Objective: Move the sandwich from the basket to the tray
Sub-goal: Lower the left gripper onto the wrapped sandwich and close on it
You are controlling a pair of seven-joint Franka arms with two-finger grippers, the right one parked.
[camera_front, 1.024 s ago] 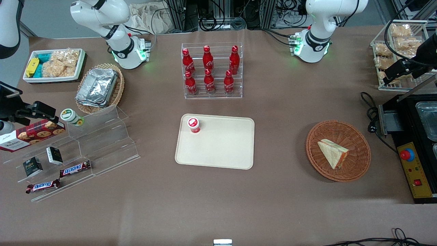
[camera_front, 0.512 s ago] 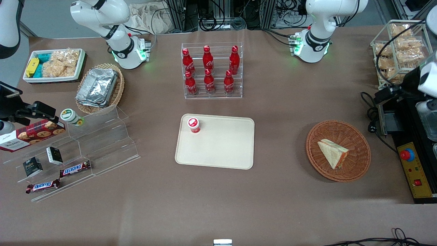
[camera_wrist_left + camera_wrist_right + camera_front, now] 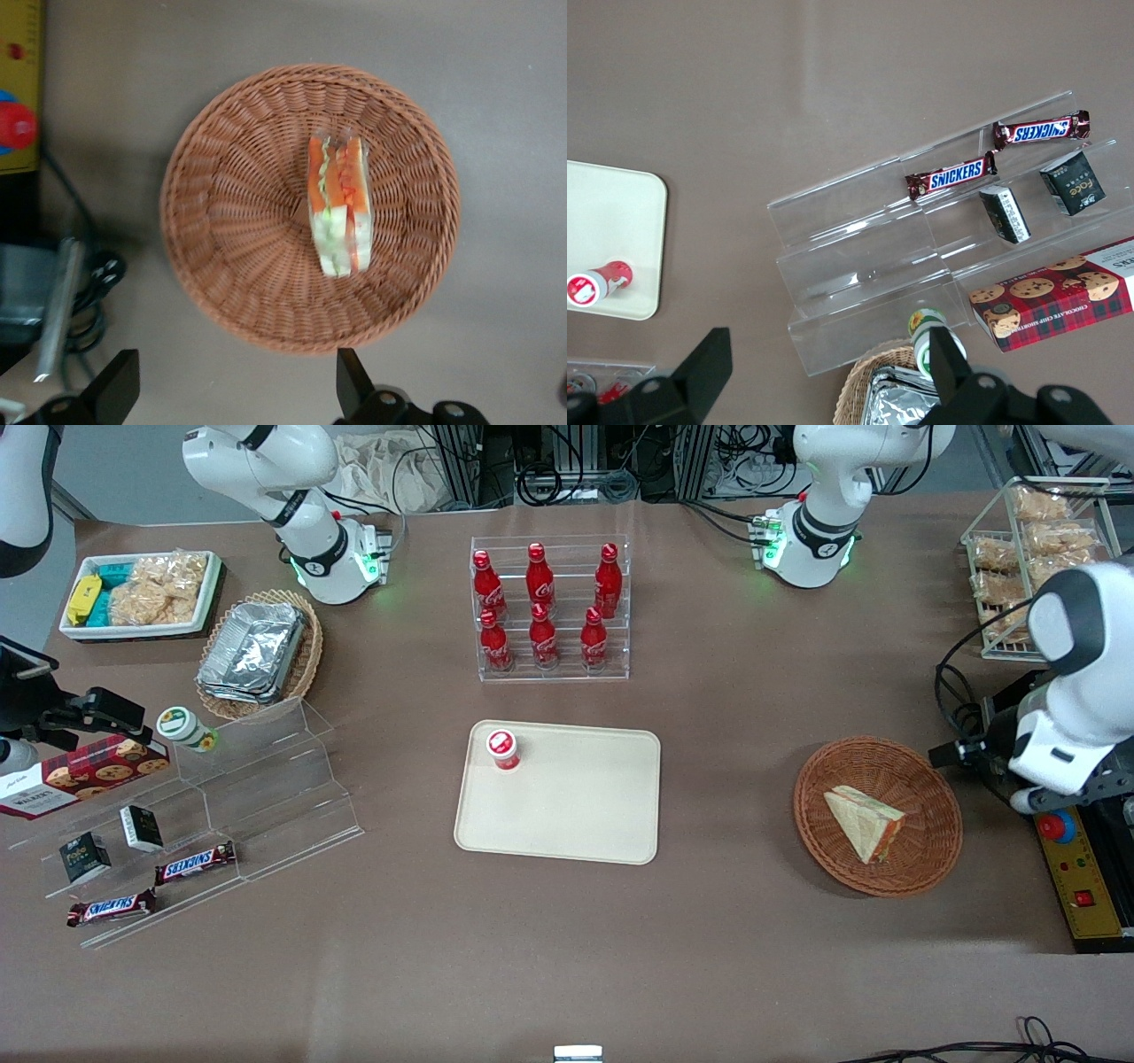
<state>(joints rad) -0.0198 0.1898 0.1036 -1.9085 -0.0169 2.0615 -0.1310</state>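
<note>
I have the gripper (image 3: pixel 235 390) with its jaws apart over the bench just off the rim of the basket (image 3: pixel 213 239), the sandwich (image 3: pixel 339 205) lying in the basket ahead of the jaws, its long axis running away from them.

The sandwich (image 3: pixel 865 822) lies in the basket (image 3: pixel 930 850), toward the working arm's end of the table. The gripper (image 3: pixel 232 396) hangs just off the rim of the basket, fingers (image 3: pixel 118 386) spread wide, touching nothing. The tray (image 3: pixel 576 815) sits mid-table, well apart from the basket, with a small bottle (image 3: pixel 502 749) on its corner. A bottle rack (image 3: pixel 549 611) stands farther from the front camera than the tray.
</note>
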